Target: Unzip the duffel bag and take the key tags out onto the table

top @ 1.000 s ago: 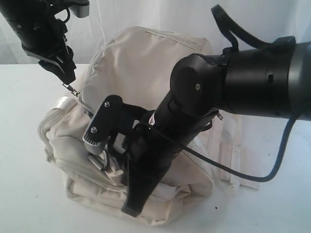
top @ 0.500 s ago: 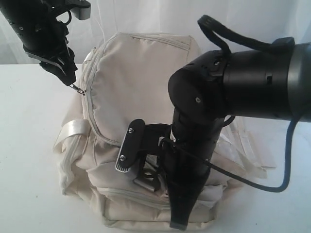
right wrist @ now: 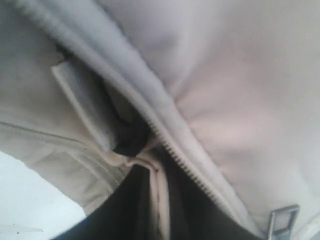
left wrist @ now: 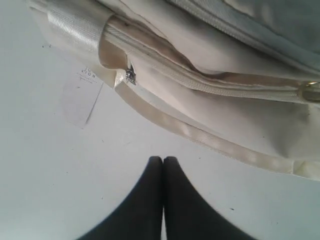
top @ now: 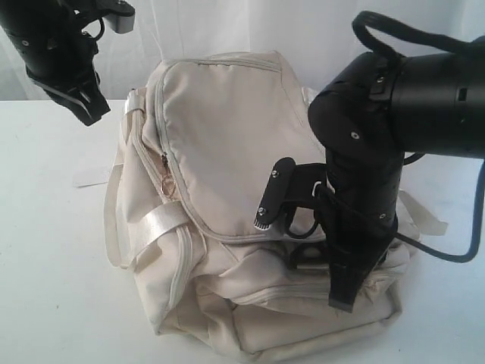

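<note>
While the duffel bag [top: 227,129] stands slumped in the middle of the white bench [top: 45,265], one satin strap [top: 159,221] is seen looped across its front left corner. The left pincer [left wrist: 163,162] is held in the air to the upper left of the bag, clear of it. Its jaws are pressed fully together and nothing is gripped. A flat white paper tag [left wrist: 82,97] is noted on the bench just beside the bag. The right pincer [right wrist: 156,180] is pressed into the bag's front right side. Its jaws are closed on a narrow cream fabric edge of the bag, beside a zip line.
</note>
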Available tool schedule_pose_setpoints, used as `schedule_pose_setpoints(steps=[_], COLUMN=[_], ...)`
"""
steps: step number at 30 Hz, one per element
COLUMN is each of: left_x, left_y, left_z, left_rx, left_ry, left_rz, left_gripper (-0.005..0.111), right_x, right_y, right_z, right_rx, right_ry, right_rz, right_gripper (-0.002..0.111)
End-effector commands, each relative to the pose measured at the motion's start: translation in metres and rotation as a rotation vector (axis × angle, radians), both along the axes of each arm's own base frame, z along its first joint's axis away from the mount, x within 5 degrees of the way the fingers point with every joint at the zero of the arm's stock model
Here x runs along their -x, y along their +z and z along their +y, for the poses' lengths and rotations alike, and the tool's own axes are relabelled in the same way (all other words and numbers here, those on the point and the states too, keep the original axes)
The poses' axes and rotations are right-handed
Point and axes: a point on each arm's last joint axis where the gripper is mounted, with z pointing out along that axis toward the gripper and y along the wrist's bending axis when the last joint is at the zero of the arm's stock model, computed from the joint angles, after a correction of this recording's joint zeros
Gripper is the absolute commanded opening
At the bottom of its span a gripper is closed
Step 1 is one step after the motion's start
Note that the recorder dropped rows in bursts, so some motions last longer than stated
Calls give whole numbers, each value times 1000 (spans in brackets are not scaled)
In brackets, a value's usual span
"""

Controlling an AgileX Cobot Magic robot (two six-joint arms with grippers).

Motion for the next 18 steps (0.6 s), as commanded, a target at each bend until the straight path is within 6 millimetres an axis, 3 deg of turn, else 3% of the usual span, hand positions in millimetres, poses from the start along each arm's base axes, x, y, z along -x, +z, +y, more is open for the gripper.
schedule_pose_setpoints(steps=[1, 6, 14, 18], left_x=[8, 12, 7, 2], left_y=[3, 3, 4, 5], left_z=[0, -5, -4, -4], left_rx=[19, 73, 54, 46], left_ry=[0, -13, -53, -66], left_rz=[56, 98, 34, -18], left_gripper=[0, 0, 0, 4], right_x=[-5, 1, 12, 23], right_y=[2, 4, 36, 64], right_z=[-5, -1, -8, -12], right_rx=[-6, -84, -212, -378], right_ry=[-38, -71, -93, -125], right_rz=[-42, 4, -50, -111], right_gripper=[0, 5, 50, 63])
